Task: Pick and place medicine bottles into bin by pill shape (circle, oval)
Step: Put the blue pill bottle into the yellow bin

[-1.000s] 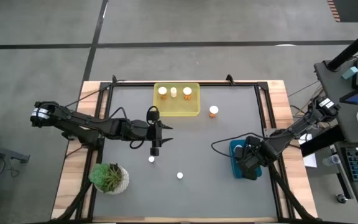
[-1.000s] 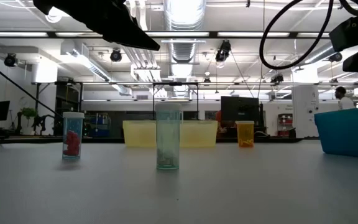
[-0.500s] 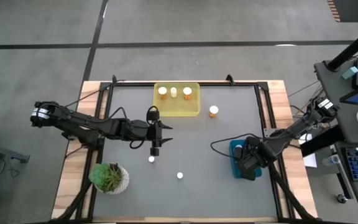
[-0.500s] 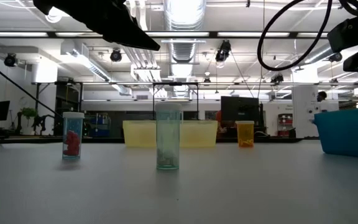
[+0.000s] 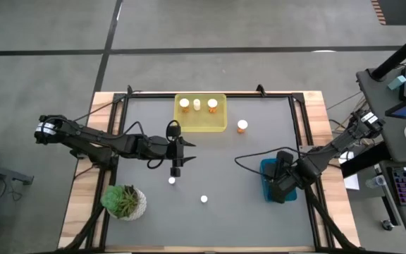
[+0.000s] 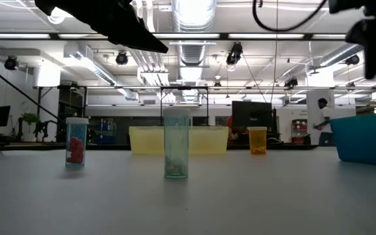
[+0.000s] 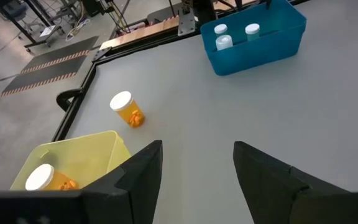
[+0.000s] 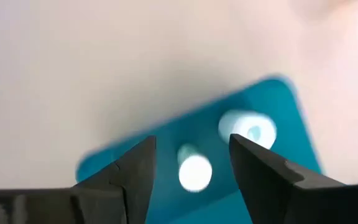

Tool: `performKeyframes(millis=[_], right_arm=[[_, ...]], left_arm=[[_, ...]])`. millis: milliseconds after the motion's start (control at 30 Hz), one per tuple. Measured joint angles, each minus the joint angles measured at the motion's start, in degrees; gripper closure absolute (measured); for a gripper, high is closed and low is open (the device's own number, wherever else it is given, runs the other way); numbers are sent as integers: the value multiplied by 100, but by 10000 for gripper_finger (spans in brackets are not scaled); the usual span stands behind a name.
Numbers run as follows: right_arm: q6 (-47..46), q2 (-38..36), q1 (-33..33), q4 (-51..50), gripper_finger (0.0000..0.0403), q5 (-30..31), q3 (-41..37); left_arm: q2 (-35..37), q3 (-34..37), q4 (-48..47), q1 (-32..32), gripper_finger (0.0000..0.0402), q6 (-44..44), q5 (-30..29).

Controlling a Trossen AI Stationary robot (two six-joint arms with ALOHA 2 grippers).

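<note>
High view, from directly above: two dark arms work a grey table (image 5: 245, 219) strewn with small medicine bottles, with the yellow bin (image 5: 200, 113) at the far edge as the reference point; nearest the front edge, well short of the yellow bin, a white-capped bottle (image 5: 204, 200) stands alone on bare tabletop; a second white-capped bottle (image 5: 172, 180) stands a little nearer the yellow bin, just in front of the left gripper (image 5: 177, 170); to the left of both, by the front left corner, sits a potted green plant (image 5: 125, 201); the left gripper hovers between that second bottle and the yellow bin, its fingers (image 7: 138, 177) spread apart with nothing between them; well to the right of the yellow bin and nearer the front, the right gripper (image 5: 282, 185) hangs over a blue bin (image 5: 266, 169), its fingers (image 8: 135, 171) likewise parted and empty, looking down on two white-capped bottles (image 8: 194, 171) standing inside the blue bin; just beside the yellow bin's right wall, an orange bottle (image 5: 242, 126) with a white cap stands on the table; inside the yellow bin itself three bottles (image 5: 197, 105) stand in a row, orange ones at either end and a paler one in the middle; in the low view, a person (image 6: 320, 121) shows in the room beyond the table.
</note>
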State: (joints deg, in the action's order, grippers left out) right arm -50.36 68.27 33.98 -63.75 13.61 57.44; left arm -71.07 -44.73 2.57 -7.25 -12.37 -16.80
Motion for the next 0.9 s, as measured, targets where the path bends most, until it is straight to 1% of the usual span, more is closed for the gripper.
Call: performKeyframes(millis=[200, 333, 467, 567, 633, 733, 800, 867, 900], right_arm=[[440, -2, 0, 469, 209, 828, 329], [989, -2, 0, 1198, 209, 1348, 297], [1780, -2, 0, 2184, 209, 1934, 32], [2558, -2, -4, 3044, 209, 2466, -248], [3106, -2, -45, 3732, 209, 2714, -455], [3928, -2, -186, 4837, 209, 2753, -747], [4550, -2, -304, 5743, 209, 2684, -1003], [5179, -2, -453, 6709, 209, 2455, -1304], [5442, -2, -544, 7193, 209, 2248, -1457]], left_arm=[[0, 0, 0, 0, 220, 1, 0], [0, 0, -1, 0, 220, 3, 1], [0, 0, 0, 0, 220, 3, 2], [0, 0, -2, 0, 220, 5, 2], [0, 0, -1, 0, 220, 5, 2], [0, 0, 0, 0, 220, 8, 2], [-1, 0, 0, 0, 220, 43, 2], [-1, 0, 0, -1, 220, 174, 2], [-1, 1, 2, 0, 220, 271, 2]])
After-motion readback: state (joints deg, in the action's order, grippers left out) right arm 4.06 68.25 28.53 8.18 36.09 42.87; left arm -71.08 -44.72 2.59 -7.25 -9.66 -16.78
